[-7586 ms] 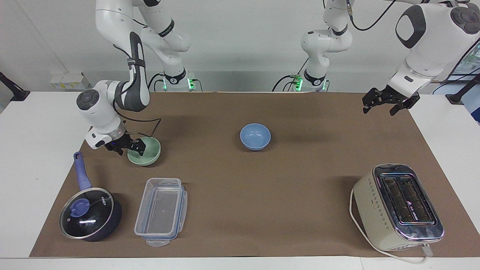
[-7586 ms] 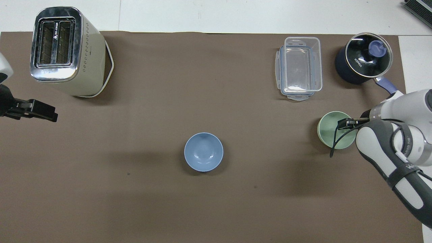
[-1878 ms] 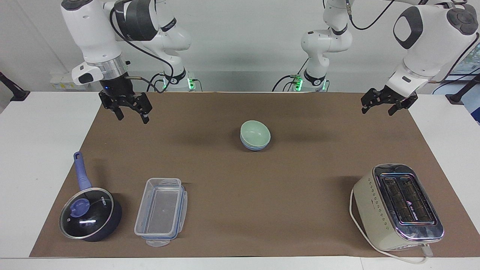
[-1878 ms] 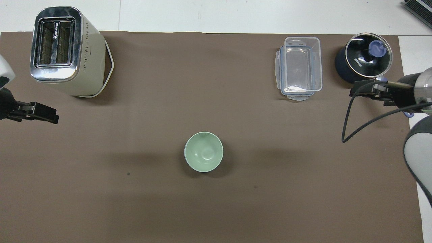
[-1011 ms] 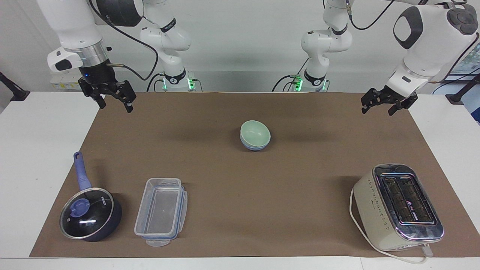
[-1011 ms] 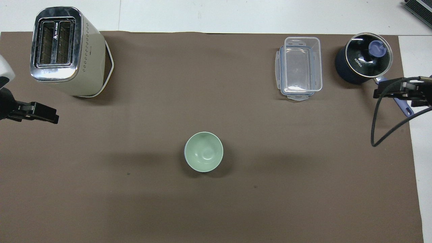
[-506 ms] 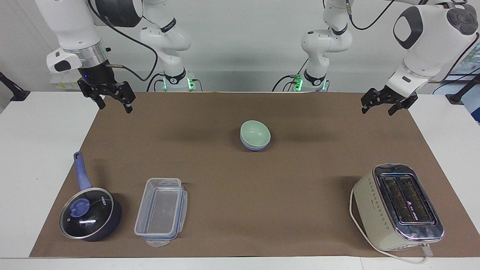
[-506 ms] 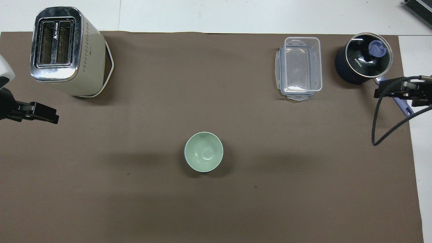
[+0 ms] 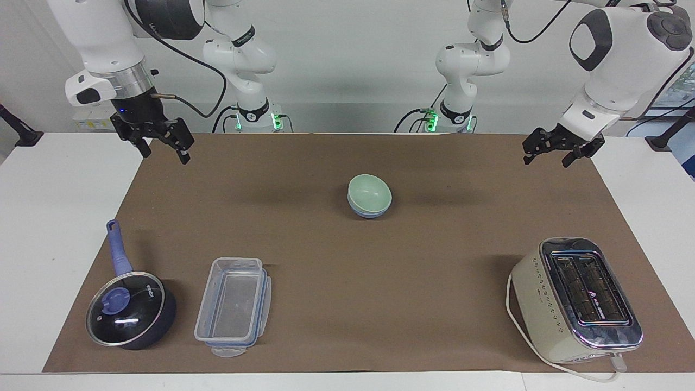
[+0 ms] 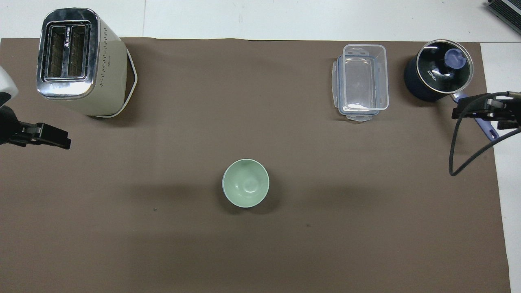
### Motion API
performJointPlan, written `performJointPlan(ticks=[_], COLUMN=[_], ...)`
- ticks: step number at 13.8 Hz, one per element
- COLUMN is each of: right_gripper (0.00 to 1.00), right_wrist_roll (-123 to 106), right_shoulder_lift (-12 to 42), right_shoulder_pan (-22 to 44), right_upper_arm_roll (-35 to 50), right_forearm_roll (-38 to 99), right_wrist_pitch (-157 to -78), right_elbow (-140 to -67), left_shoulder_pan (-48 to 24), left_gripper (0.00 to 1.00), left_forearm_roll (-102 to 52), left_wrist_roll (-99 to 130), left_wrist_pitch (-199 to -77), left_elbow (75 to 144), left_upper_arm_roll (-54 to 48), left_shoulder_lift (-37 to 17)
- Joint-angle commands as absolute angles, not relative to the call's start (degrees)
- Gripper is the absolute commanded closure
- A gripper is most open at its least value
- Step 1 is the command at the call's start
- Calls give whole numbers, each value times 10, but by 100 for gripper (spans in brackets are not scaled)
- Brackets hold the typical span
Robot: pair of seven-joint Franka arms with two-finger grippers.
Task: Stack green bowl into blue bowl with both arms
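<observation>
Now pale green bowl (image 9: 370, 193) sits nested in blue bowl (image 9: 369, 213); left gripper (image 9: 553, 153) & right gripper (image 9: 165, 152) spread

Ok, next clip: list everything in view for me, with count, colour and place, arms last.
green bowl: one, pale green, nested in the blue bowl, mid-mat.
blue bowl: one, light blue, under the green bowl.
toaster: one, cream and chrome, toward the left arm's end, farther from the robots than the bowls.
container: one, clear, beside the pot.
pot: one, dark blue, glass lid, toward the right arm's end.
mat: one, brown, covering the table.
left gripper: one, black, open, raised over the mat's edge.
right gripper: one, black, open, raised over the mat's corner.
</observation>
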State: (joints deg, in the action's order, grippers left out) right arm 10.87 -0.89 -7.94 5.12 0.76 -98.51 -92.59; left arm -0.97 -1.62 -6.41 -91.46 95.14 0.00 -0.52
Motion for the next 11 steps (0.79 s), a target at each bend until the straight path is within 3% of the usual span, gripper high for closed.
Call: performJointPlan(ticks=[1,6,11], right_gripper=[0,0,0], right_wrist_roll=[96,99,108], right_shoulder_lift=[-8,-7,11], right_shoulder_pan=[-91,-91,-76], right_upper_arm_roll=[57,57,64], right_forearm_roll=[8,11,3], right_wrist_pitch=[-976,-983,-934], right_elbow=[-924,-922,-883], left_shoulder_pan=[-7,-7,-7], left_gripper=[0,0,0], left_forearm_roll=[-6,-6,-6], left_wrist_roll=[-59,-59,-59], left_wrist_pitch=[-929,-929,-928], left_elbow=[972,972,972], left_upper_arm_roll=[-3,-3,-3], left_shoulder_lift=[11,11,11])
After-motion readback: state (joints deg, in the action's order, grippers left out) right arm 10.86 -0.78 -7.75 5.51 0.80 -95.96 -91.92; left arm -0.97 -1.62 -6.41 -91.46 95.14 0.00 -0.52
